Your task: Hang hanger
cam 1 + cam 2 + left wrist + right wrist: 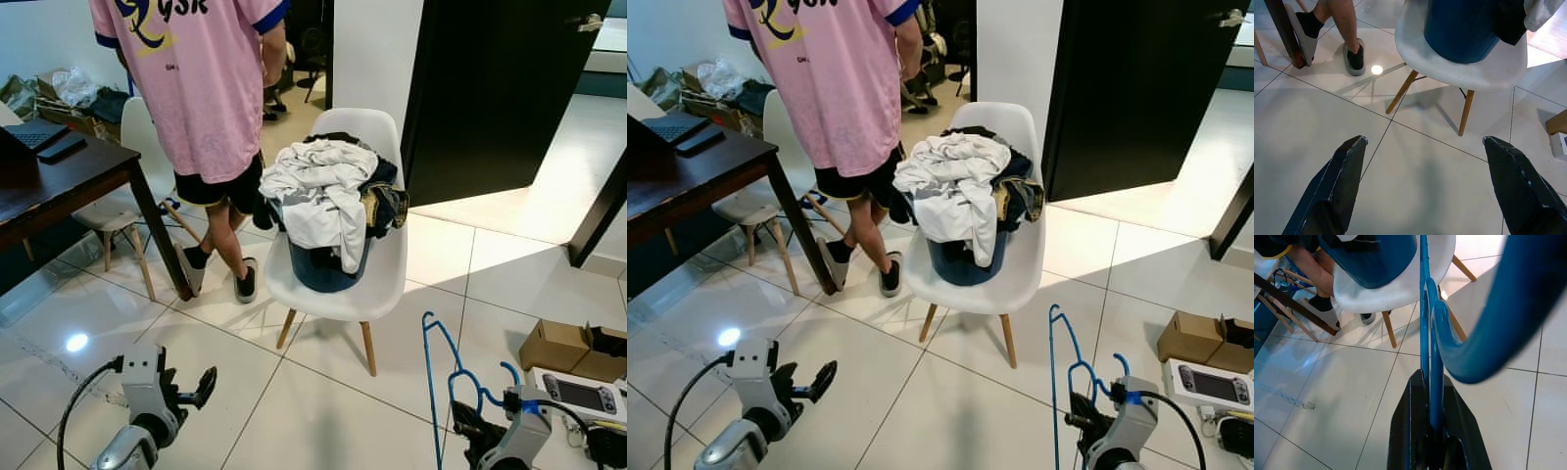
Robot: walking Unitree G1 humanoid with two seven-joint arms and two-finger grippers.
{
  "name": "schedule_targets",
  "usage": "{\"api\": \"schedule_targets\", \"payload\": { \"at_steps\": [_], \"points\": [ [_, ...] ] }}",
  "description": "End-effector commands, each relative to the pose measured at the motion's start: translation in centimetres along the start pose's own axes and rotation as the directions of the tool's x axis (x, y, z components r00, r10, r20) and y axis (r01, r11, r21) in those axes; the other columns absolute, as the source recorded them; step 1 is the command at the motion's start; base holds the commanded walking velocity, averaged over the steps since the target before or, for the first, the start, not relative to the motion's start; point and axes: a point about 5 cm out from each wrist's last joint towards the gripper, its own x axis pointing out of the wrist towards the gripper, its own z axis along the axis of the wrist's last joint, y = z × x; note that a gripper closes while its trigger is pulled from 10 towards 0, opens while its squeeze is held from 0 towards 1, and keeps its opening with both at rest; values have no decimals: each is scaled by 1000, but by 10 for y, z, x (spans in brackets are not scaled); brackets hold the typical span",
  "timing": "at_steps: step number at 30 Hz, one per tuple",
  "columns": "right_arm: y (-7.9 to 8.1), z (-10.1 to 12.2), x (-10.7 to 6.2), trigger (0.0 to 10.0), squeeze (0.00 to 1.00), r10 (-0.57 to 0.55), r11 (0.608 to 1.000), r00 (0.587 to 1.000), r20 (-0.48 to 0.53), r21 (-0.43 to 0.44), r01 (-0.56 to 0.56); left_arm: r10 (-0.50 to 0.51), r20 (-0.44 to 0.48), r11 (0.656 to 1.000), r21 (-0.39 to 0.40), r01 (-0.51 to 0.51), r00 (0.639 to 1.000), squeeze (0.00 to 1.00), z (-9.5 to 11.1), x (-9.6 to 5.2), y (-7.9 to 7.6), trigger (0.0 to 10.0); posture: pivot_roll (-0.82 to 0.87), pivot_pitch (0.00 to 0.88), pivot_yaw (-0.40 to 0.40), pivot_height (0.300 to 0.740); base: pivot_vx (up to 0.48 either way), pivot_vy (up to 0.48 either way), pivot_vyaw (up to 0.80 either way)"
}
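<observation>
1 blue hanger (443, 377) pinched in the right gripper (1431, 431), left gripper (1422, 161) spread empty; swinging it could clip the near white chair (387, 284).

A white chair (338, 284) on wooden legs stands mid-floor, and a dark blue basket (328, 264) sits on its seat, heaped with white and dark clothes (318, 186) that spill over the rim. Just left of it a person in a pink shirt (191, 78), black shorts and slippers stands by a dark wooden table (69, 181) carrying a laptop (34, 134). Lower right, a cardboard box (554, 345) lies next to a handheld game console (580, 394). A black door (490, 98) is behind the chair.
</observation>
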Motion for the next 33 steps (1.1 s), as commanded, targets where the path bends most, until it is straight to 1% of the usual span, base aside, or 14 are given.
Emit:
{"api": "schedule_targets", "payload": {
  "at_steps": [1, 33],
  "points": [
    [1, -3, 0, 10000, 0, 1, 1000, 1000, -9, 14, -1, 12, -12, 1000, -1, -12, 1000, 0, -1, -3, 5, 10000, -56, 0, 27, 740, 0, 0, 0],
    [0, -1, 0, 10000, 0, 2, 1000, 1000, -7, 14, -2, 12, -7, 1000, -3, -12, 1000, 0, 1, -2, 5, 10000, -20, 0, 15, 740, 0, 0, 0]
  ]
}}
